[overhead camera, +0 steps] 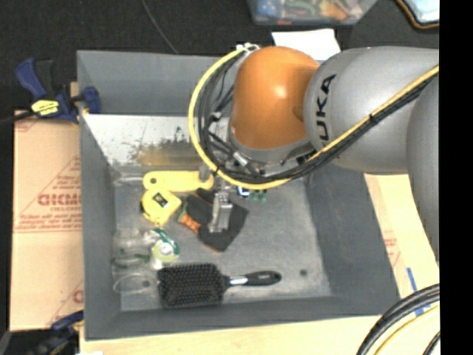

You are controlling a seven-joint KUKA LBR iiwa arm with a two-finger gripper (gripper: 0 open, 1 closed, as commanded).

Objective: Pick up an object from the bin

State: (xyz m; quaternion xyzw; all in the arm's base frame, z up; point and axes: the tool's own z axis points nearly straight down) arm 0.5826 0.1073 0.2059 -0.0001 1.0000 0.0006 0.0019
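My gripper (222, 214) hangs below the arm's orange cover, in the middle of the bin, right over a flat black thing with an orange end (219, 234). It looks to be touching the top of that thing. Just left of it lies a yellow tape measure (158, 204), with a long yellow plastic piece (171, 180) behind it. A black hairbrush (194, 284) lies nearer the front wall, its handle (255, 278) pointing right.
Clear glass or plastic pieces (129, 254) and a small green and white thing (165, 249) sit at the front left. The bin floor right of the gripper is bare. The arm and its cables hide the back middle of the bin.
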